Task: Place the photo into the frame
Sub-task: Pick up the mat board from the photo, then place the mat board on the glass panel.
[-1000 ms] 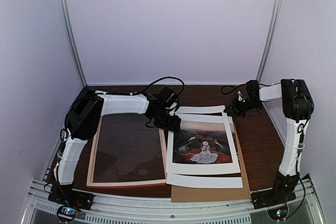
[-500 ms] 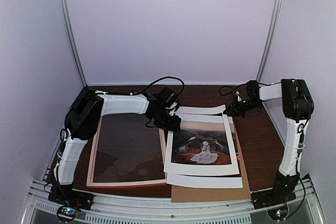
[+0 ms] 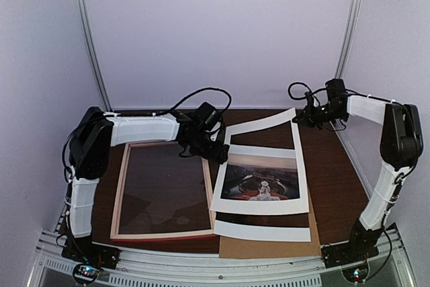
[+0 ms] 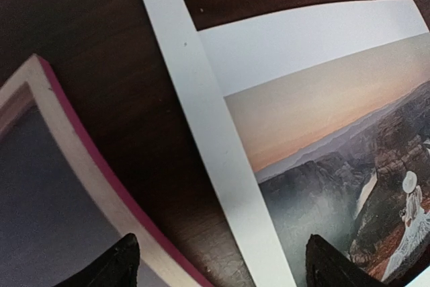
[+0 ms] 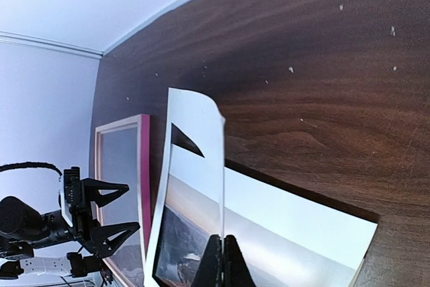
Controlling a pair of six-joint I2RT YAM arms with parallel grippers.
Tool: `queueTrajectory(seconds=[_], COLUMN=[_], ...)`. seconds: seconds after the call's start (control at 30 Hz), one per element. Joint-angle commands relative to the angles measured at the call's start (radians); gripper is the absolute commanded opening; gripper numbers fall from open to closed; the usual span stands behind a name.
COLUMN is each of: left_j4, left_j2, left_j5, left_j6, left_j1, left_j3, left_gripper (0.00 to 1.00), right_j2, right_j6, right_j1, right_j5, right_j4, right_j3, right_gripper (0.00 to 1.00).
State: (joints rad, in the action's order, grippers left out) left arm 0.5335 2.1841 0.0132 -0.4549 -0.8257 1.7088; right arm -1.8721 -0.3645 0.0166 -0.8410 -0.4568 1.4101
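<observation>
A: Near edge first: the brown backing board [image 3: 269, 248] lies as it did, but the white mat [image 3: 261, 183] above it now tips up at its far end.
B: The left gripper [image 4: 225, 267] has spread its jaws, empty, between the frame [image 3: 161, 235] and the white window mat [image 3: 262, 122]. Farther off, the right gripper [image 5: 222, 259] has clamped the mat's far corner and lifted it.
A: So the photo's still outside the frame?
B: Just right of it. The mat probably has to come away first.

Robot lab booth, plain white walls [image 3: 215, 31], aluminium rail [image 3: 201, 268], dark wooden tabletop [image 3: 336, 166]
</observation>
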Motion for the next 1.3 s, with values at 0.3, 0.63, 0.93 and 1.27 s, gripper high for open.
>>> queueTrajectory(seconds=[0.3, 0.63, 0.93, 1.27], left_j4=[0.017, 0.057, 0.131, 0.145], left_j2=[-0.382, -0.646, -0.756, -0.714], left_j5=[0.187, 0.221, 0.38, 0.38], left_j6=[0.055, 0.01, 0.011, 0.014], left_j1=[0.112, 0.388, 0.471, 0.471], left_j3=[-0.203, -0.432, -0.473, -0.5], left_gripper=[0.94, 0.96, 0.98, 0.98], right_j2=[0.179, 0.062, -0.169, -0.424], right_j6=[-0.092, -0.244, -0.362, -0.427], right_j1=[0.201, 0.471, 0.487, 0.51], right_j5=[-0.013, 0.013, 0.086, 0.111], right_j4=[-0.079, -0.051, -0.003, 0.052], right_j3=[0.234, 0.536, 0.589, 0.614], right_gripper=[0.0, 0.0, 0.0, 0.0])
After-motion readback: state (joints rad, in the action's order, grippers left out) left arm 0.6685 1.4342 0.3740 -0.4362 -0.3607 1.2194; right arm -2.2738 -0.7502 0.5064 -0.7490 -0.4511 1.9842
